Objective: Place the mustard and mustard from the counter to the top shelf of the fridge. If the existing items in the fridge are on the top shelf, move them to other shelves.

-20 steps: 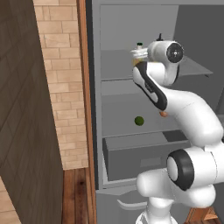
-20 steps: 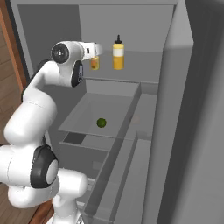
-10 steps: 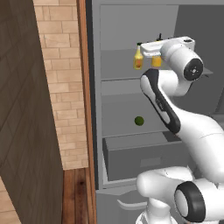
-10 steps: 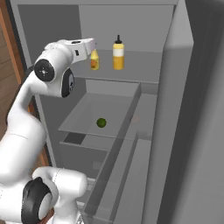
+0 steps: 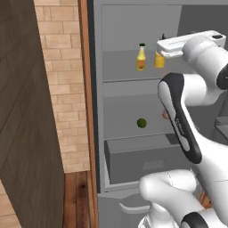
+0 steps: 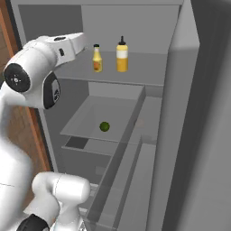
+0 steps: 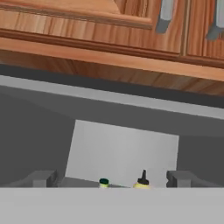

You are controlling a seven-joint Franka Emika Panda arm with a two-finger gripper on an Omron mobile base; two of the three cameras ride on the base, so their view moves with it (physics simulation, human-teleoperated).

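An open grey fridge [image 6: 180,113] beside a brick wall [image 5: 62,89], its flat shelves plain and smooth. In the hand view the two bottles are cut off, just their caps peeking up below wooden cabinet fronts [image 7: 109,26]. The slim orange-tinted mustard [image 6: 97,58] and the squatter yellow mustard [image 6: 122,55] stand upright side by side on the top shelf [image 6: 144,76]. A dark green ball [image 6: 104,127] lies on a lower shelf (an orange-brown ball [image 5: 165,115] shows partly behind the arm). The claw [image 7: 111,178] stands wide apart, holding nothing
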